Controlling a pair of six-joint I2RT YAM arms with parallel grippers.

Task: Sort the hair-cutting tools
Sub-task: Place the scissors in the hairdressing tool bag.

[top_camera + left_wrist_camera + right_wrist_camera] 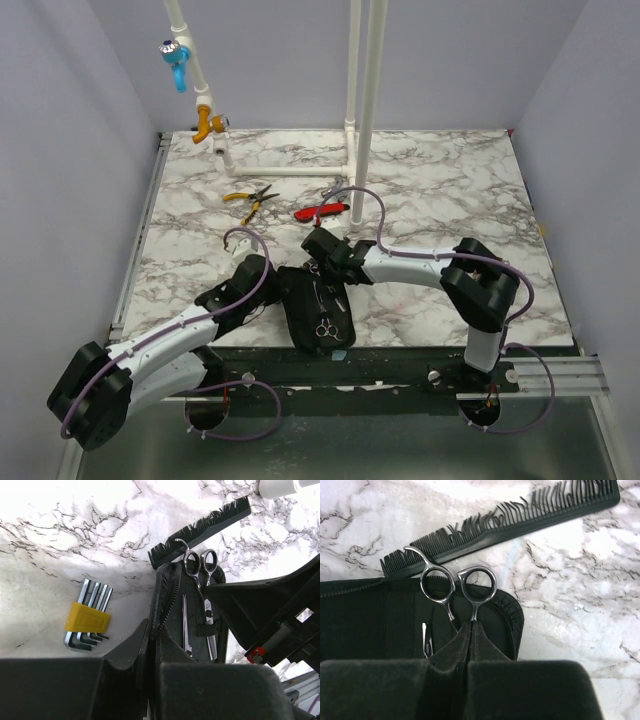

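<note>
From the top view, we are seeing a white marbled table (450, 200) carrying a black zippered fabric case (300, 310), which is lying open at the near edge between the arms. The left pincer (272, 292) is sitting at the case's left rim, and the right pincer (318, 264) is reaching over its far end. A second silver pair of scissors (327, 327) is lying inside the case. Yellow-handled pliers (250, 200) and a red-handled tool (322, 211) are lying farther back, well apart from the case.

In the left wrist view, the left pincer (152, 645) is clenching on the case's (170, 595) zippered rim. The silver metal scissors (200, 587) are sticking out past the case's far end, with the right pincer (215, 587) pinching them. A yellow holder of silver hex keys (87, 617) is lying on the table beside the case.

In the right wrist view, the right pincer (470, 630) is grasping the scissors (452, 605) by the shanks just below the rings. The long narrow black comb (510, 527) is lying slantwise on the table just beyond the case (380, 610), and the scissors' finger rest is overlapping its fine-toothed end
</note>
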